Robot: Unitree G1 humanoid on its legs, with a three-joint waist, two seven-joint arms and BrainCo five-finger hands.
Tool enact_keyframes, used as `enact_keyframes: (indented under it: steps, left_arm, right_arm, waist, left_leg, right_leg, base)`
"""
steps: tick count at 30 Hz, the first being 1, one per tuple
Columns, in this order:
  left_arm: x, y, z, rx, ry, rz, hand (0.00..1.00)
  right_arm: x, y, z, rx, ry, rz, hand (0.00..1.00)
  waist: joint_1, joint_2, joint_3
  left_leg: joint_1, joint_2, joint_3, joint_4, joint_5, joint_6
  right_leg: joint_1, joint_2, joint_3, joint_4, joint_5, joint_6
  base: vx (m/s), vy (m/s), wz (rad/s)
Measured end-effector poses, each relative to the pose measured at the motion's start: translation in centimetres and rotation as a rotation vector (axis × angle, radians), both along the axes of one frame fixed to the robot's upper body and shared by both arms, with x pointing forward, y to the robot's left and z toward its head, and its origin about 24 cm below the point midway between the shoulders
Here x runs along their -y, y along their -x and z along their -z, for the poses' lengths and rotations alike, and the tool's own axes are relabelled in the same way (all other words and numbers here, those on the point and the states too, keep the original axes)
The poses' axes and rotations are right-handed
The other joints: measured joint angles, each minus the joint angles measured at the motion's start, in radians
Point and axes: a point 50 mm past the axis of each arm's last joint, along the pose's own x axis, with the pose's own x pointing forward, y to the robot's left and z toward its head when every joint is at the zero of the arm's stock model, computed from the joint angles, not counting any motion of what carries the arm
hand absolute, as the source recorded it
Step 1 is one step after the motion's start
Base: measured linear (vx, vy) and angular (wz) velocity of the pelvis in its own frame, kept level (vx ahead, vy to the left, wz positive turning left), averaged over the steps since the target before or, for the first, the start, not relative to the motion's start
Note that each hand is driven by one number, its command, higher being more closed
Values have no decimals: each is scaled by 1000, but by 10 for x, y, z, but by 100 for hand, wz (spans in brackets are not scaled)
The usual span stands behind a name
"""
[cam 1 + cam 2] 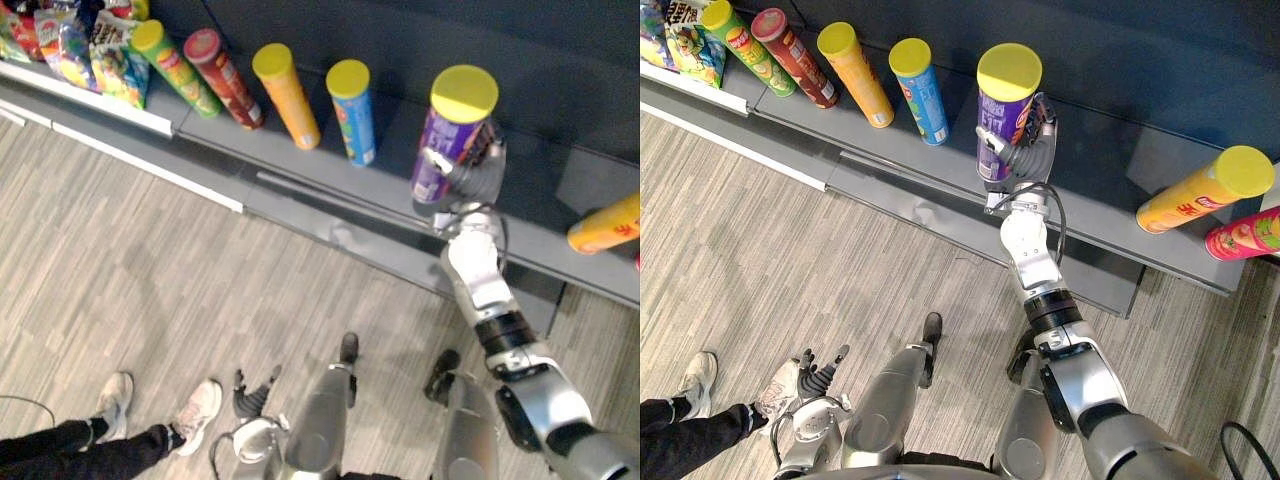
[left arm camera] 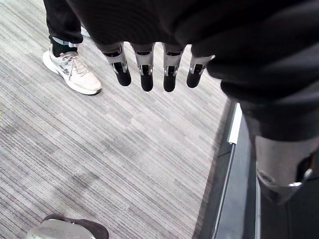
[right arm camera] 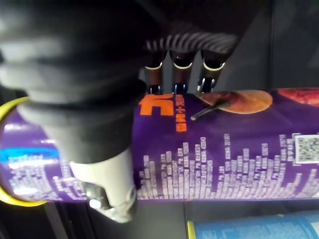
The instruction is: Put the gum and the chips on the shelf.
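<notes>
Purple chips can (image 1: 1002, 115) at the shelf (image 1: 1090, 215), just right of the blue can (image 1: 920, 90)

The right hand (image 1: 1032, 150) has its fingers curled round it, and it's upright. I can't tell if the base is fully down. I'd settle it flat first, then loosen and back straight out so it doesn't knock the blue can. The left hand (image 2: 144, 74) hangs straight-fingered, well below the blue can.
</notes>
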Motion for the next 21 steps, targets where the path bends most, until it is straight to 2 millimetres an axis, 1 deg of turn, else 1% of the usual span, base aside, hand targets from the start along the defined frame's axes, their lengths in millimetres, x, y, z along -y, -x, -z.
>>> enact_keyframes:
  steps: [2, 4, 7, 13, 16, 19, 21]
  left_arm:
    - [2, 0, 0, 2, 7, -4, 0]
    - [3, 0, 0, 4, 11, -4, 0]
    - [3, -1, 0, 11, 11, -5, 0]
    - [4, -2, -2, 22, 11, -2, 0]
    - [4, -3, -3, 31, 10, -2, 0]
    - [4, -4, -4, 40, 11, -1, 0]
    - [5, -4, -4, 44, 13, -1, 0]
  right_arm:
    - [2, 0, -4, 14, -17, 19, 100]
    - [3, -1, -10, 34, -23, 34, 100]
    - [1, -1, -22, 78, -7, 46, 100]
    - [0, -1, -37, 128, -5, 65, 100]
    - [0, -3, -40, 134, 10, 75, 100]
    - [2, -6, -39, 126, 46, 102, 100]
    - [3, -7, -37, 119, 58, 118, 100]
  waist:
    - [6, 1, 0]
    - [6, 8, 4]
    - [7, 9, 4]
    - [9, 16, 8]
    - [9, 18, 9]
    - [11, 21, 10]
    - [13, 28, 13]
  left_leg:
    - [-12, -3, -1, 5, 0, 0]
    - [-25, -2, -2, 16, 0, -1]
    - [-51, -6, 0, 30, -1, -1]
    - [-102, -4, 1, 71, -9, -1]
    - [-130, 1, 10, 88, -10, -1]
    - [-152, 12, 31, 103, -10, 0]
    - [-168, 14, 33, 110, -10, 0]
  right_leg:
    - [-14, -6, -2, 12, -6, -2]
    - [-20, -8, -8, 16, -7, -2]
    - [-48, -18, -6, 34, -12, -4]
    - [-90, -22, -4, 61, -16, -8]
    - [-115, -24, -2, 68, -17, -10]
    - [-139, -24, 2, 82, -19, -14]
    - [-157, -24, 5, 88, -19, -14]
  base:
    - [26, -32, 8]
    - [12, -21, 7]
    - [5, -18, 4]
    - [-13, -10, 1]
    - [-41, -18, 2]
    - [-32, -34, 0]
    - [0, 0, 0]
